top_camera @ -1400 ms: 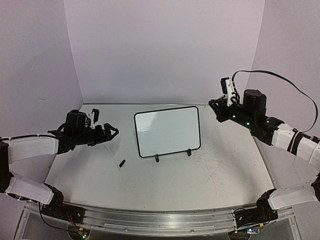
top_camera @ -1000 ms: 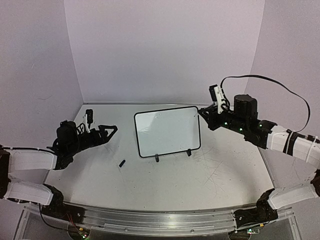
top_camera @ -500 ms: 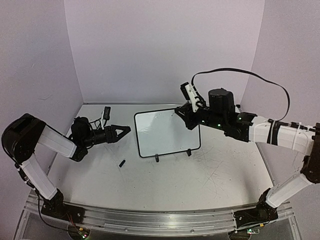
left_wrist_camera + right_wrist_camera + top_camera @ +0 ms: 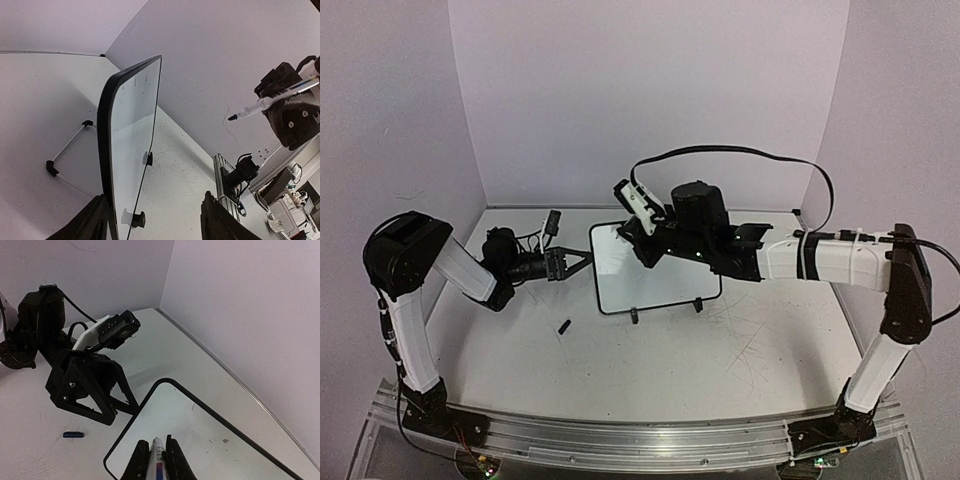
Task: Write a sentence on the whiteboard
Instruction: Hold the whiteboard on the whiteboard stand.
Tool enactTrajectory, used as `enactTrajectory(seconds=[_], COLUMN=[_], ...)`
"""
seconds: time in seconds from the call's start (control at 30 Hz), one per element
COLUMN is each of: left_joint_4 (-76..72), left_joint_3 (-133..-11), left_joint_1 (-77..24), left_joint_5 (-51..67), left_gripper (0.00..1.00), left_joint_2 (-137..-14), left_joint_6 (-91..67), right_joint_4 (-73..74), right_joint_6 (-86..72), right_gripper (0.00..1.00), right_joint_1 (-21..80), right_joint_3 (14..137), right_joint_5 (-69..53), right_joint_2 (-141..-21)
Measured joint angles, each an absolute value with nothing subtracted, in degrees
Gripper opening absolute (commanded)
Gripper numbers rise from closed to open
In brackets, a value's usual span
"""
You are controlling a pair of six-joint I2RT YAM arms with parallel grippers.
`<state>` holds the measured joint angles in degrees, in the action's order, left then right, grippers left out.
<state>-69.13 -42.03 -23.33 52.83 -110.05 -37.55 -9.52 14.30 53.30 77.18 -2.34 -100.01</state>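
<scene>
Left gripper [image 4: 584, 257]: fingers [image 4: 95, 222] apart, straddling the whiteboard's [image 4: 660, 280] left edge, narrower than a second ago.
Right gripper [image 4: 156, 462]: clamped on an uncapped marker [image 4: 265, 103].
Arms: we see both swung in from the frame's sides to its centre.
Whiteboard: centre frame, standing upright, surface blank.
Meaning: we judge bracing precedes the first stroke.

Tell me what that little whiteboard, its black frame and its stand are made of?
The whiteboard has a smooth, slightly glossy white face, likely a coated panel; it shows a faint sheen. Its frame looks like matte black plastic with rounded corners. The stand seems to be thin pale metal wire with black tips.
</scene>
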Motion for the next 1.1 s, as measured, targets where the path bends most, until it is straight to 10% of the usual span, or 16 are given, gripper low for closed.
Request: enactTrajectory(seconds=[0.6, 1.1], left_joint_4=[-70.6, -70.7], left_joint_3=[-46.0, -53.0], left_joint_1=[-20.4, -22.3], left_joint_5=[57.2, 61.0], left_gripper=[0.54, 0.2], left_joint_2=[-116.5, -121.6], left_joint_6=[-37.1, -37.5], right_joint_4=[-11.7, -13.1], right_joint_6=[17.4, 18.8], right_gripper=[0.0, 0.0], right_joint_1=[53.4, 54.3], right_joint_3=[80.9, 84.7], right_joint_5=[-3.4, 0.2], right_joint_2=[-105.4, -110.4])
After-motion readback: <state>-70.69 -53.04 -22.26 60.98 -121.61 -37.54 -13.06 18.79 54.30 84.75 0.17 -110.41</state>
